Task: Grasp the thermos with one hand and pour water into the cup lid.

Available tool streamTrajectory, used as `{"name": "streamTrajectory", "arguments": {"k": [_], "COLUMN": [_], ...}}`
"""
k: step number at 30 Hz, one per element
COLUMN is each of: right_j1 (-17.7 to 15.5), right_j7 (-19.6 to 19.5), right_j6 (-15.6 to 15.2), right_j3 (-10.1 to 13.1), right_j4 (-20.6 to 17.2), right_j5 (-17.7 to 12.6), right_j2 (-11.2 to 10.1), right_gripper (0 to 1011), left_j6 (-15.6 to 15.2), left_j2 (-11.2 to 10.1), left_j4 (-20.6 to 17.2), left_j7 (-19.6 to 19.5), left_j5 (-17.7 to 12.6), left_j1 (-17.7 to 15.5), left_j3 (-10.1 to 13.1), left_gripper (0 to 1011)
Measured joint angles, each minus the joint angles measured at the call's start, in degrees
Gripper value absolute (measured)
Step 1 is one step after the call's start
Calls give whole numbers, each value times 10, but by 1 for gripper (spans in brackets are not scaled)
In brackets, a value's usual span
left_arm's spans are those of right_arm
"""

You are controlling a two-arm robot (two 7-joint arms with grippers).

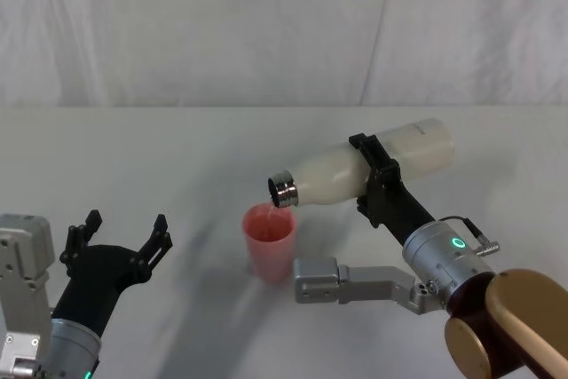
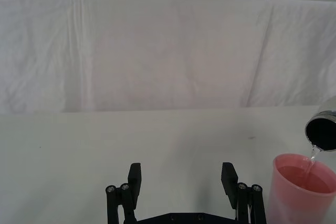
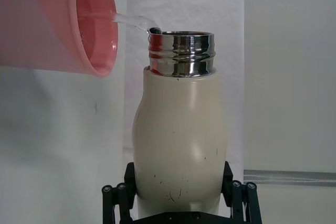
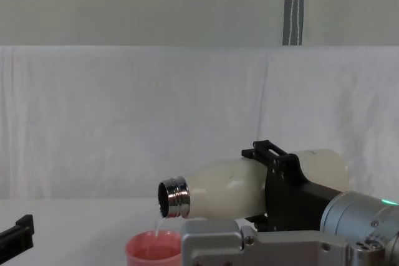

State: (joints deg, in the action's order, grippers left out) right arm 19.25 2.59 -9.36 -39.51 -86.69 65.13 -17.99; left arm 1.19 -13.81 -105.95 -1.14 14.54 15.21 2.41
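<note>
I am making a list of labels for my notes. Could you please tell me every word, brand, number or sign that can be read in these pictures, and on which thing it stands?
No readable text anywhere.
Thermos, tilted in the right pincer: one small dark mark near its base, too small to read; otherwise scuffs only.
Cup lid: plain pink, no print.
Right arm: a green ring light, a lamp, not text.
Left pincer: plain black, open, no label.

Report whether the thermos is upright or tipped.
Tipped: the thermos lies nearly level in the right gripper, neck down over the cup lid, water trickling out.
</note>
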Motion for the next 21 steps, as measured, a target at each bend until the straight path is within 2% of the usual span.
{"name": "streamTrajectory", "arguments": {"k": [21], "right_j1": [-1], "right_j7": [5], "right_j6": [-3], "right_j3": [2], "right_j4": [-5], "right_j5": [-1], "right_j2": [-2], "right_gripper": [951], "left_j6": [0], "left_j2": [0], "left_j4": [0], "left_j7": [0], "left_j5": [0], "left_j1": [0], "left_j3": [0], "left_gripper": [1001]}}
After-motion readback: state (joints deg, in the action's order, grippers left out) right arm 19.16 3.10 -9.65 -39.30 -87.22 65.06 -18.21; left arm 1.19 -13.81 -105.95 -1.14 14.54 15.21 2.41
